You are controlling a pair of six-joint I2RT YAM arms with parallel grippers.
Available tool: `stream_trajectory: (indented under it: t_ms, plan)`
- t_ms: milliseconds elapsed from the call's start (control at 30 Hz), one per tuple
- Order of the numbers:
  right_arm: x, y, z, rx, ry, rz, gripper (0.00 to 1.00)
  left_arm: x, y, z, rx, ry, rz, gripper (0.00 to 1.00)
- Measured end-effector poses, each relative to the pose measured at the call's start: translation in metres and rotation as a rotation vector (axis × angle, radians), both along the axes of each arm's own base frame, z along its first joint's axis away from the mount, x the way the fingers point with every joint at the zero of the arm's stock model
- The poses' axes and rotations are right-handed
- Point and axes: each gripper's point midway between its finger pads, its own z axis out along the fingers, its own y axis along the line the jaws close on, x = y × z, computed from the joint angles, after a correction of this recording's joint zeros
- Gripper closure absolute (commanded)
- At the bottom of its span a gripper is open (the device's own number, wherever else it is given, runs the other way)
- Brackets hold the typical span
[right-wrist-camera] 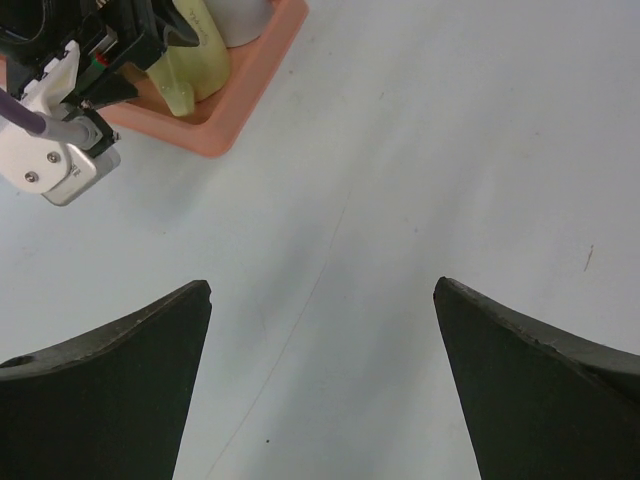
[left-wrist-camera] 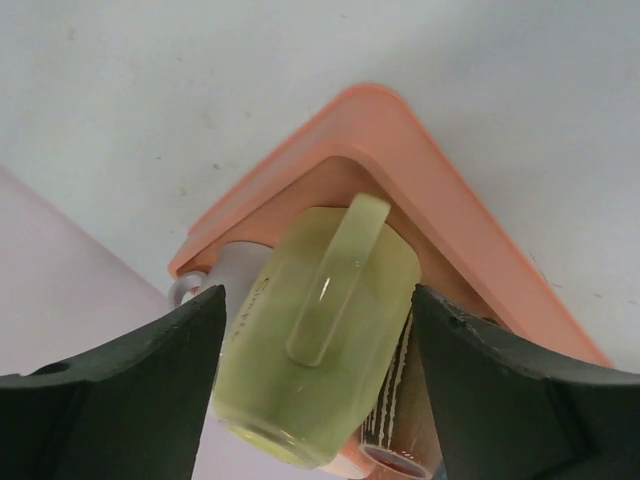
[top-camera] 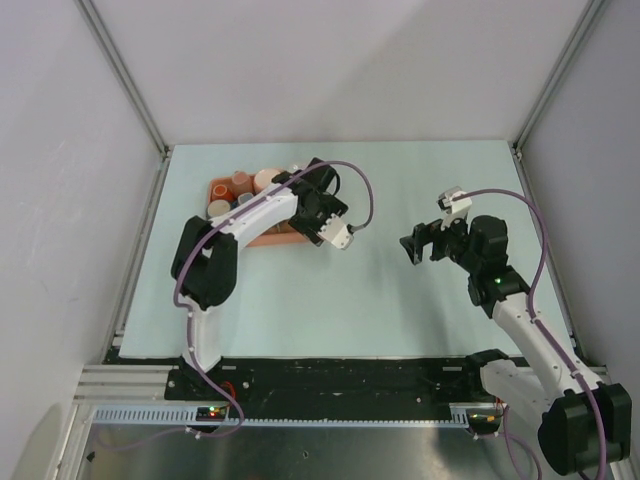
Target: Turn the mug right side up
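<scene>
Left arm [top-camera: 203, 268]: I see elbow bent near-left of tray [top-camera: 268, 238], forearm reaching across tray's near edge, wrist above its right end. Left gripper [left-wrist-camera: 318, 300] points down into tray corner, jaws wide apart; I cannot tell if pads [left-wrist-camera: 150, 380] press anything. Right arm [top-camera: 525, 320]: stretched from base toward tray, ends well right of it. Right gripper [right-wrist-camera: 320, 285] aimed nearly level and tray-ward, jaws fully spread, holding nothing.
</scene>
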Motion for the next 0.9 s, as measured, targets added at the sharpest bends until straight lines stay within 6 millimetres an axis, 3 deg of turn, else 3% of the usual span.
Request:
stream_trajectory:
  t_ms: [367, 533, 600, 733, 900]
  plan:
    - [0.004, 0.0, -0.012, -0.016, 0.032, -0.004, 0.0, 0.022, 0.005, -0.024, 0.129, 0.021, 0.021, 0.49]
    - [0.004, -0.001, -0.012, -0.019, 0.032, -0.003, 0.0, 0.017, 0.011, -0.031, 0.168, 0.041, 0.012, 0.89]
    - [0.004, -0.001, -0.012, -0.02, 0.032, -0.003, 0.0, 0.021, 0.008, -0.029, 0.168, 0.021, -0.004, 0.97]
    - [0.004, -0.001, -0.012, -0.02, 0.031, -0.004, 0.0, 0.02, 0.005, -0.029, 0.147, 0.029, 0.003, 1.0]
    - [0.004, -0.002, -0.008, -0.009, 0.021, -0.012, 0.0, 0.018, -0.009, -0.013, 0.033, 0.071, 0.072, 1.0]
